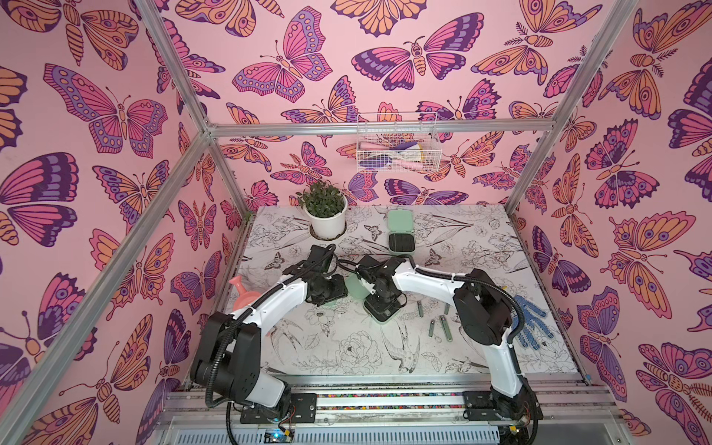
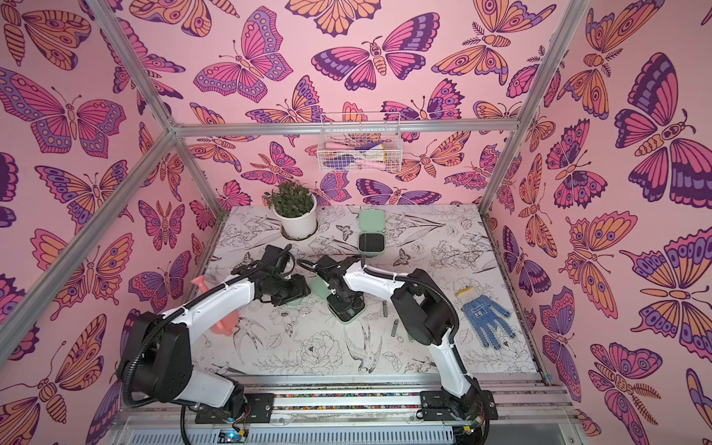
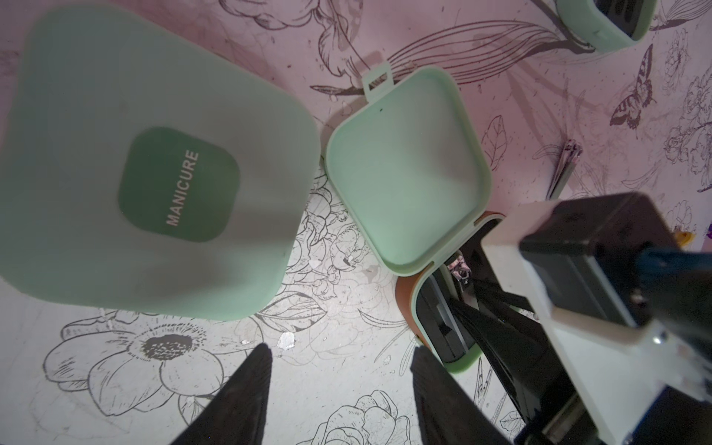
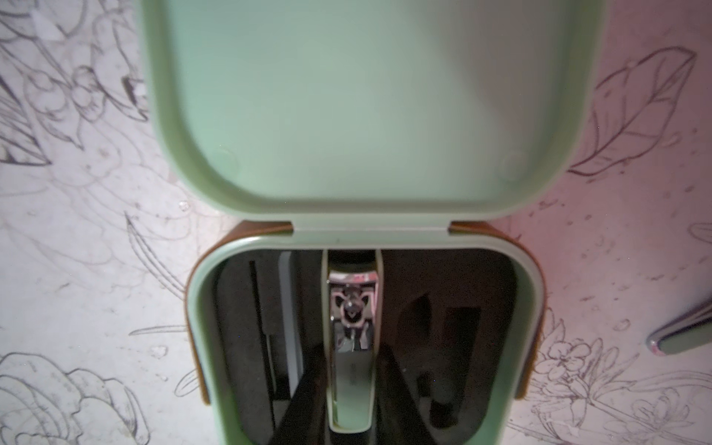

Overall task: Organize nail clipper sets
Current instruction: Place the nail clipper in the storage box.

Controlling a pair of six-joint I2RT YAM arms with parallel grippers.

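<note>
Pink butterfly-papered walls (image 1: pixel 115 115) all round, over a worktop (image 1: pixel 346 358) sketched with flowers and birds. Mid-worktop, left arm (image 1: pixel 269 308) and right arm (image 1: pixel 427 279) bent in to meet. Three mint cases: working case (image 4: pixel 204 308) at centre, lid (image 4: pixel 366 115) swung open, black slotted insert exposed; shut case (image 3: pixel 154 173), labelled MANICURE, just left of it; far case (image 1: pixel 400 235) open and alone at far centre. Near the shut case, left hand (image 3: pixel 341 358) spread and empty. Down inside the working case, right hand (image 4: pixel 352 377) pinching a clipper (image 4: pixel 352 316) by its rear end over the middle slot. Just right of that case, loose clippers (image 1: pixel 447 328) scattered.

Probably mid-placement. Keep the clipper parallel with the slot walls, lower straight, press flat, and let go only once flush; then withdraw upward, clear of the raised lid. Worth steadying the case base with the left hand against sliding.

Hard to judge: clipper rear and slot floor masked by the right hand's fingers (image 4: pixel 304 397), so seated or merely hovering, cannot tell. Side slots too dark to read. From above, working case mostly covered by the right wrist; some loose clippers possibly out of sight behind the right arm.
</note>
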